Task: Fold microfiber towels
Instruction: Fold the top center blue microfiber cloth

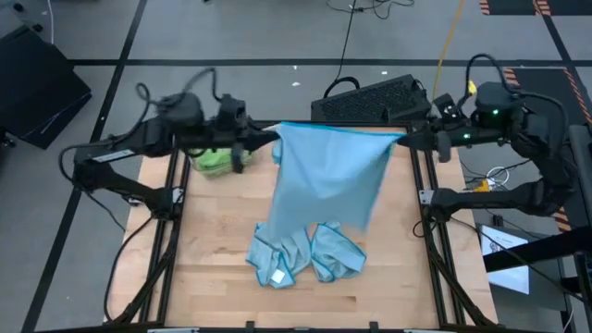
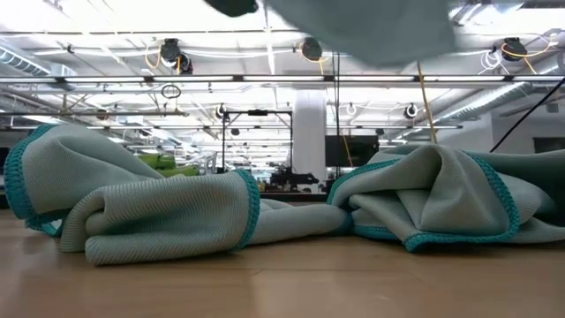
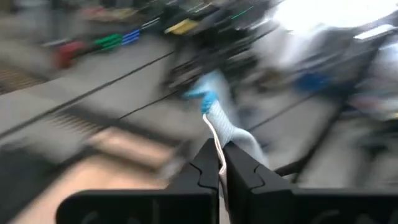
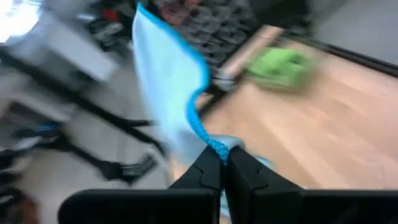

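Observation:
A light blue towel (image 1: 328,171) is stretched in the air between my two grippers, above the far half of the wooden table (image 1: 213,240). My left gripper (image 1: 274,137) is shut on its one top corner, my right gripper (image 1: 403,139) on the other. Two more light blue towels (image 1: 277,254) (image 1: 335,254) lie crumpled on the table near the front; they also fill the low view (image 2: 159,212) (image 2: 433,199). A lime green towel (image 1: 215,159) lies bunched at the far left, behind my left gripper. My left gripper pinches the towel's top left corner (image 3: 214,124) between its two fingers, coming level from the table's left. The towel hangs below, clear of the table. My right gripper pinches the top right corner at its teal hem (image 4: 214,146) between its two fingers, coming level from the table's right. The top edge runs nearly taut between the grippers.
A black box (image 1: 370,100) lies just beyond the table's far edge. Black frame rails (image 1: 171,213) (image 1: 427,217) run along the table's left and right sides. Bare wood shows at the table's left and front.

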